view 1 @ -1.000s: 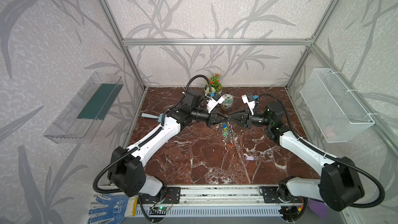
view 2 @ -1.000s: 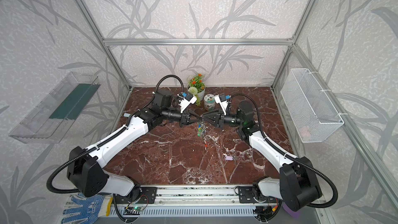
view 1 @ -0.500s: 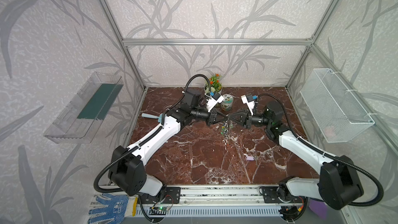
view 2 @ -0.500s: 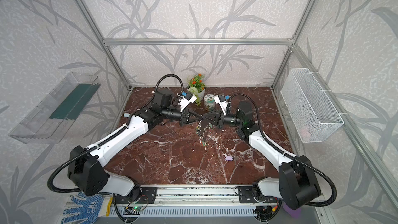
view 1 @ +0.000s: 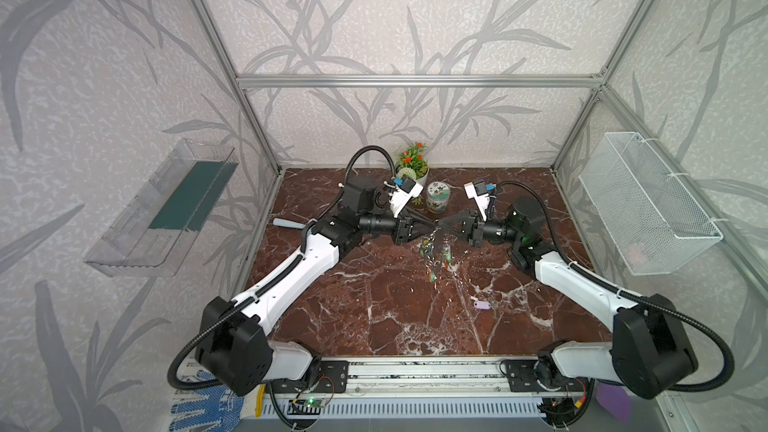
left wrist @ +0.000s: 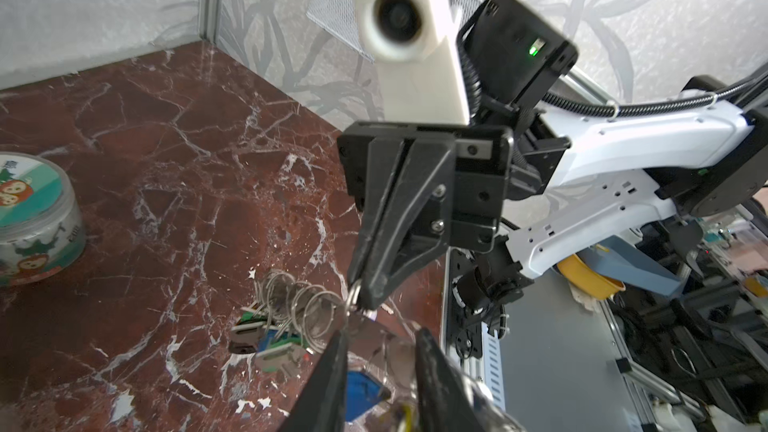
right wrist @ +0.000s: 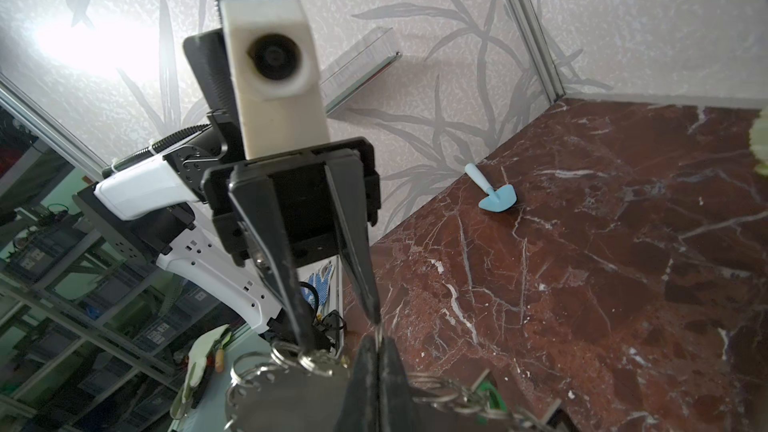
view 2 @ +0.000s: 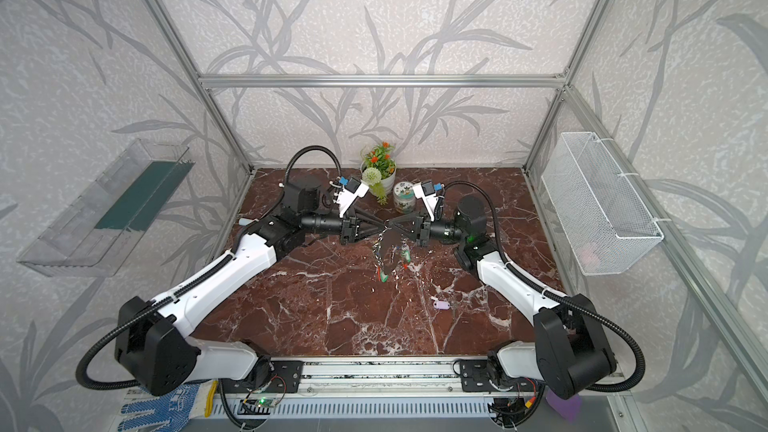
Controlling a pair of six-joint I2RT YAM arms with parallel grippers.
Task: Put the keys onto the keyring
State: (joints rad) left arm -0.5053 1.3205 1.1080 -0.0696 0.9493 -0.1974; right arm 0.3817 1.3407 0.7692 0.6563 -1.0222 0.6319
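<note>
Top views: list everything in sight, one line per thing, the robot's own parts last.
keyring: one, silvery with coloured tags, hanging above the table's middle from the right gripper
lilac-tagged key: one, lying on the table, front right of the keyring
potted plant: one, green with orange flowers, white pot, back wall
jar: one, clear with green-white label, beside the plant
toy trowel: one, light blue, table's left edge
table: one, dark red marble
tray: one, clear, left wall
basket: one, white wire, right wall
glove: one, white with blue dots, front left, off the table
left gripper: black, open, at the keyring
right gripper: black, shut on the keyring
</note>
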